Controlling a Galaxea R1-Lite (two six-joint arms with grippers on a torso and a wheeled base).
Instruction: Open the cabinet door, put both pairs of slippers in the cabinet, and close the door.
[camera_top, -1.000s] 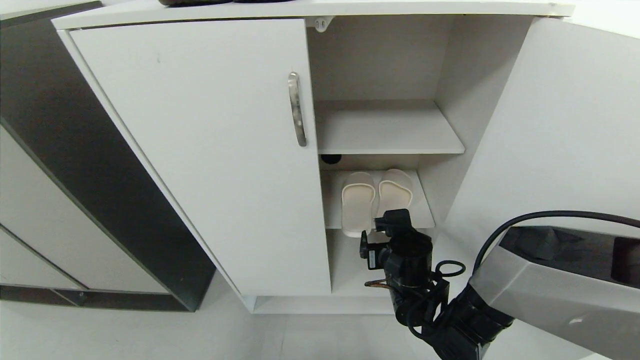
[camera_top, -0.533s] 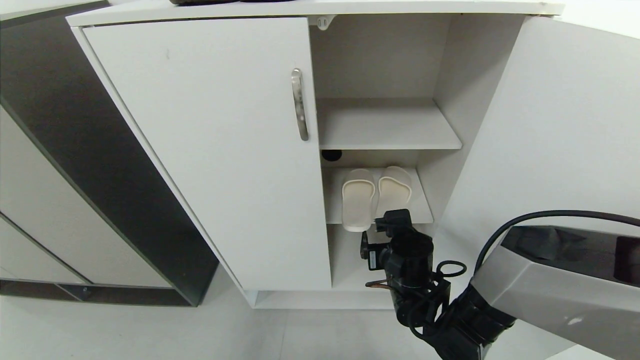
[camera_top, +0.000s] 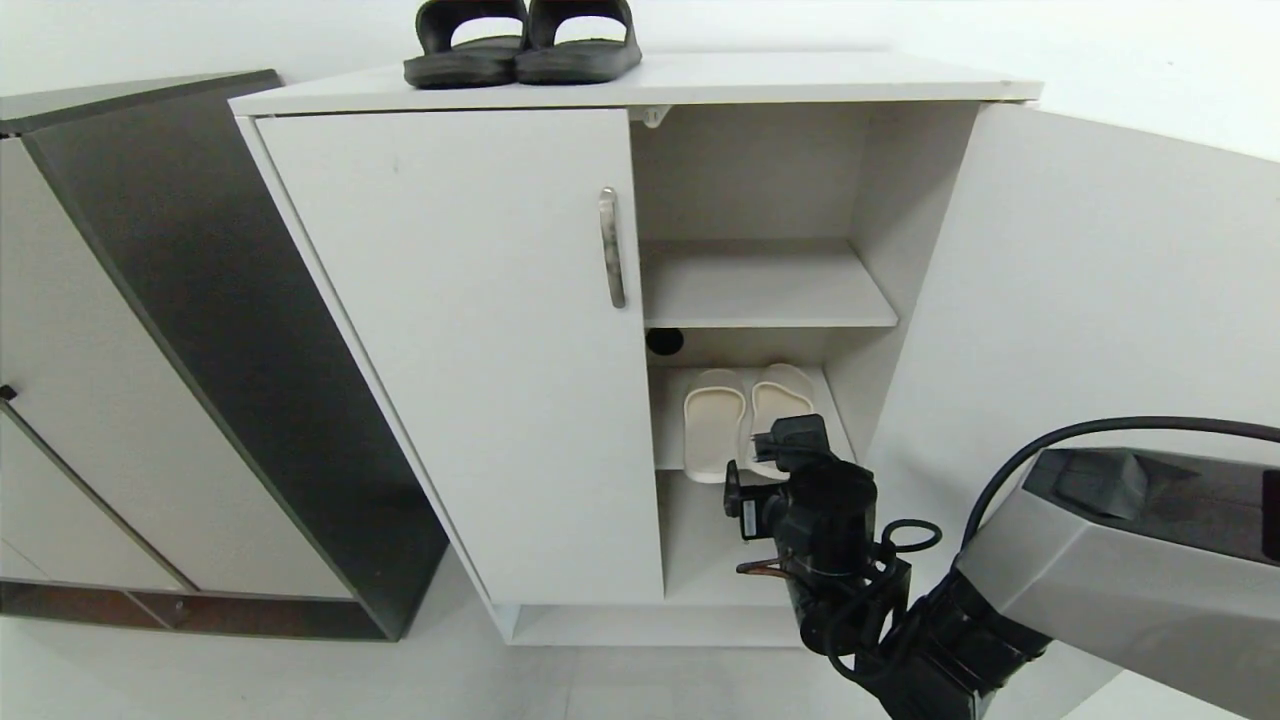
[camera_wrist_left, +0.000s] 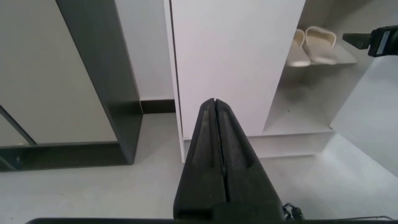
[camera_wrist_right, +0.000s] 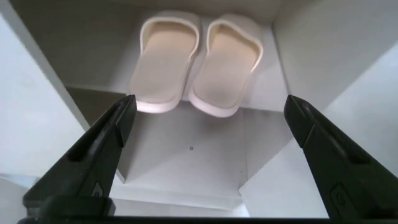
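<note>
The white cabinet (camera_top: 450, 330) has its right door (camera_top: 1080, 300) swung open and its left door shut. A cream pair of slippers (camera_top: 745, 415) lies side by side on the middle shelf (camera_wrist_right: 193, 62), heels slightly over the shelf edge. A black pair of slippers (camera_top: 525, 40) rests on the cabinet top. My right gripper (camera_wrist_right: 208, 124) hangs open just in front of the cream pair, holding nothing. The left gripper (camera_wrist_left: 214, 106) is shut and empty, well above the floor, facing the closed left door (camera_wrist_left: 230, 56).
A dark grey and white cabinet (camera_top: 150, 330) stands against the left side. The upper shelf (camera_top: 760, 285) and the bottom compartment (camera_top: 700, 545) hold nothing. A steel handle (camera_top: 612, 247) sits on the shut door. Pale floor (camera_top: 250, 680) lies in front.
The head camera has pulled back and tilted up, bringing the cabinet top and the black slippers into sight. The right gripper has kept its place before the cream slippers.
</note>
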